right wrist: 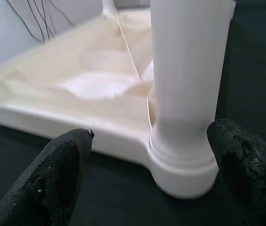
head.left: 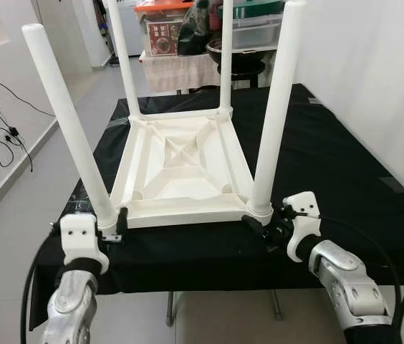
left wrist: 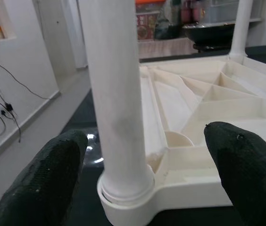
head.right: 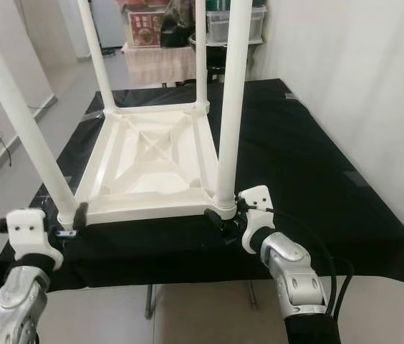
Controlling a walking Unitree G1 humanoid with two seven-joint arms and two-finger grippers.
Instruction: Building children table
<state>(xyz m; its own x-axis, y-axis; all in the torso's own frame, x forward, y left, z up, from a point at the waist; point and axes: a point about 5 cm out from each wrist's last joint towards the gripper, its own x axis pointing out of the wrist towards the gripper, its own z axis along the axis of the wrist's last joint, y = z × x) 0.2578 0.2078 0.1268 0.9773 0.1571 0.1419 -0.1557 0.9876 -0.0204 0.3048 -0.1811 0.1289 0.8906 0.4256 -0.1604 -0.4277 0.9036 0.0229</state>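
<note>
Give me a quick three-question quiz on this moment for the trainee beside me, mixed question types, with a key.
1. True or false: the white table lies upside down on the black cloth, its legs pointing up.
2. How many legs are fitted in the table? A) two B) three C) four
3. Fill in: the left gripper has its fingers spread around the base of the ______ leg, while the right gripper is at the near right leg.

Key
1. True.
2. C: two near legs, two far ones.
3. Near left. In both wrist views the fingers stand open on either side of the leg, not touching it.
</note>
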